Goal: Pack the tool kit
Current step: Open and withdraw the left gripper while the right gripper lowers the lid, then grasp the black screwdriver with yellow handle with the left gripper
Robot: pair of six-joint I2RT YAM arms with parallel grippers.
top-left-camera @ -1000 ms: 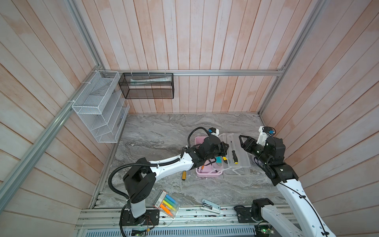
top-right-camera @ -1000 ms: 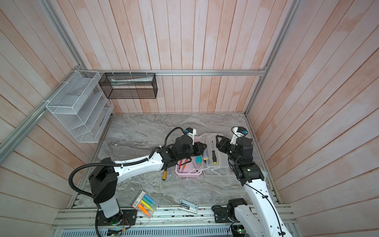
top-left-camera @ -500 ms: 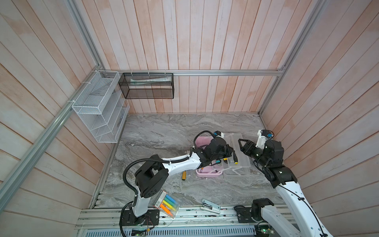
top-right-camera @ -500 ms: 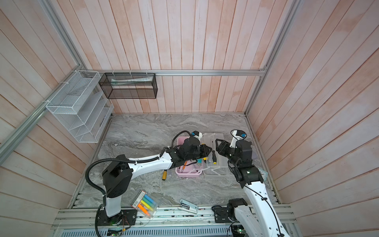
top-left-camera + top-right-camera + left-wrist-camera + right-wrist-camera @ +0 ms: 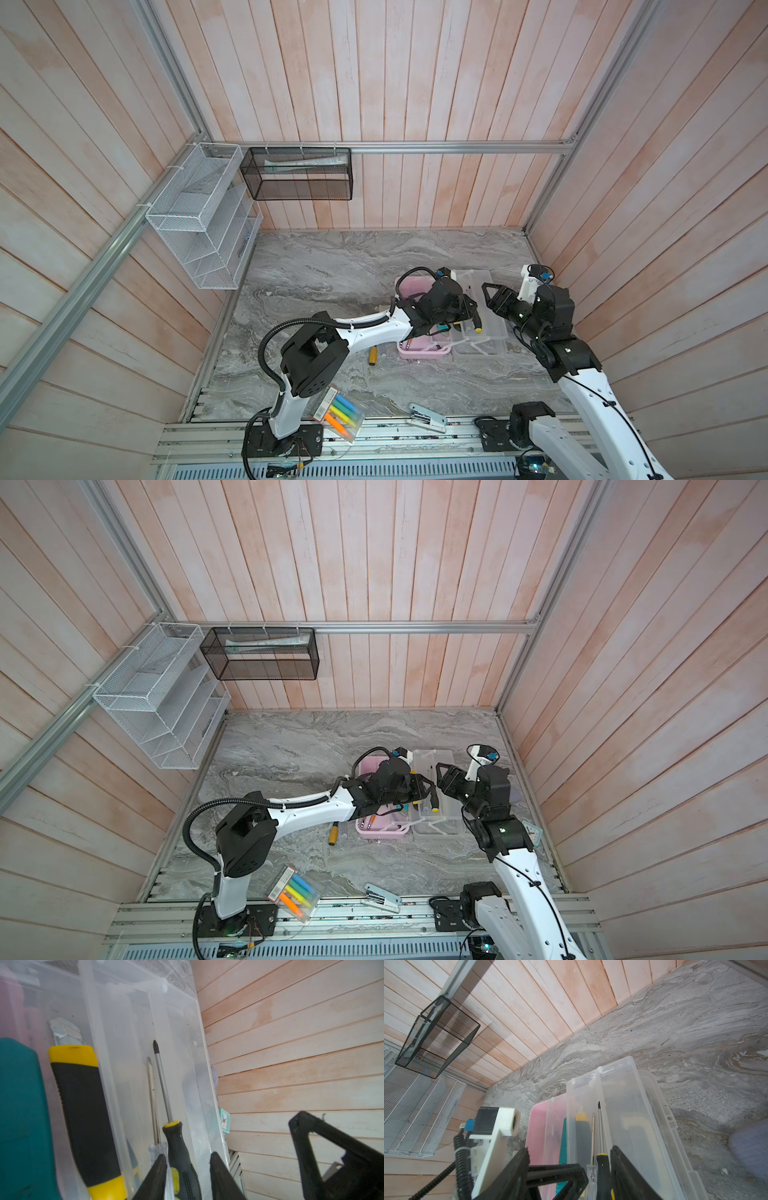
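Release is happening: the left tool (image 5: 188, 1157), clamped a second ago, is spreading off the clear-handled screwdriver (image 5: 178, 1147), leaving it packed in the clear tray (image 5: 128, 1022) of the pink tool kit (image 5: 419, 354) at the counter's (image 5: 332, 270) three o'clock, while the right tool (image 5: 568, 1154) is hovering alongside, jaws apart, holding nothing.

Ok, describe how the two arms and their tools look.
Both the left arm and right arm have white links with chunky black joint housings. A corrugated black cable loops along the left arm. The left tool and right tool have black triangular-frame fingers. White camera mounts carry blue connectors.
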